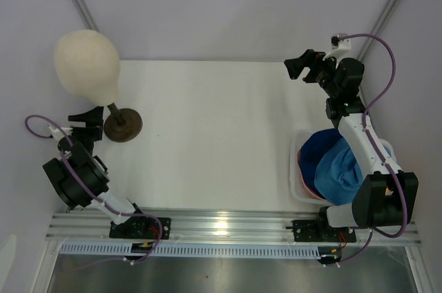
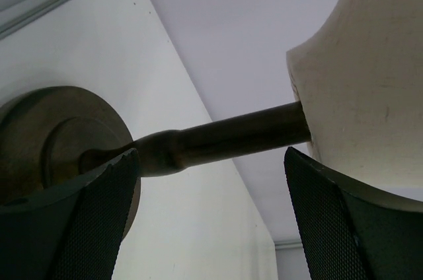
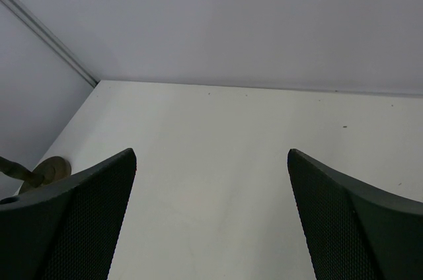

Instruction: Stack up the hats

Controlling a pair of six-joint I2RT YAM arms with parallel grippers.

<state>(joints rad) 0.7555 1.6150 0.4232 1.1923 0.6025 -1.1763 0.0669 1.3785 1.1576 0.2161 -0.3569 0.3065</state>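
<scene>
The hats lie piled in a white basket (image 1: 294, 184) at the right, partly under my right arm. A dark navy hat (image 1: 322, 146) lies beside a light blue hat (image 1: 338, 172), and a pink edge (image 1: 301, 167) shows under them. The yellow hat is hidden. My right gripper (image 1: 294, 68) (image 3: 211, 154) is open and empty, held above the table's far right, away from the basket. My left gripper (image 1: 99, 124) (image 2: 211, 154) is open and empty, its jaws level with the mannequin's dark stem (image 2: 225, 138) without touching it.
The cream mannequin head (image 1: 86, 65) (image 2: 370, 75) stands at the far left on a dark round base (image 1: 123, 125) (image 2: 39, 141), which also shows in the right wrist view (image 3: 49, 169). White walls close the back and both sides. An aluminium rail (image 1: 228, 227) runs along the near edge.
</scene>
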